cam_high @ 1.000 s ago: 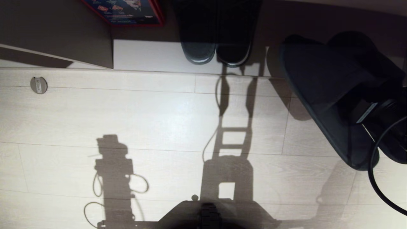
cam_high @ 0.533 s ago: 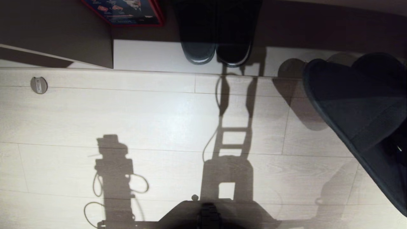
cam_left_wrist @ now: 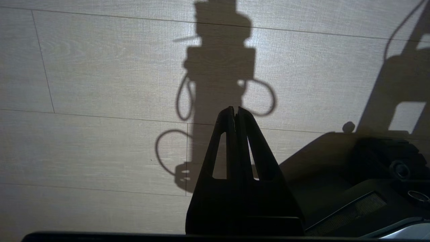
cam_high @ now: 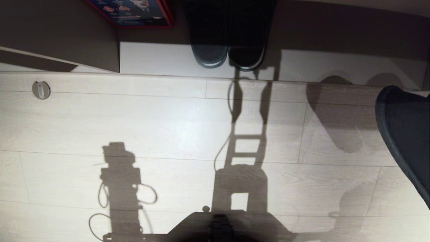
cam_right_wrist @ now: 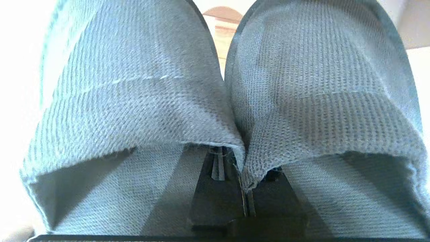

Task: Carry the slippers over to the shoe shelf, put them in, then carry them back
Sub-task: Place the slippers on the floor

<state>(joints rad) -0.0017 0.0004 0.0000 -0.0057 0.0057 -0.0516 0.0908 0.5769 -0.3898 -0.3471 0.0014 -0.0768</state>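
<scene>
The right pincer (cam_right_wrist: 235, 168) is clamped on the pair of flat, dark navy-black fabric slippers (cam_right_wrist: 228, 101), its two black fingers pressed together over the inner edges where the two wide toe bands meet. In the head view only one dark slipper edge (cam_high: 406, 134) shows at the far right, hanging above the pale wood-plank floor (cam_high: 168, 127) and casting a two-lobed shadow beside the low beige shoe shelf (cam_high: 336, 64) with its pale base board.

The main risk, as I judge it, lies in that grip: a thin pinch on soft woven fabric. A quick swing of the arm could let one slipper slide out, and the pair would drop to the floor apart. How much fabric sits between the fingers is hard to tell, since the toe bands hide most of them.

A second risk is the chunkier dark pair of shoes with a pale stripe round the sole (cam_high: 228, 50) already standing in the shelf; a careless pass could knock it.

The left pincer (cam_left_wrist: 235, 111) hangs closed and empty over the floor, idle.
</scene>
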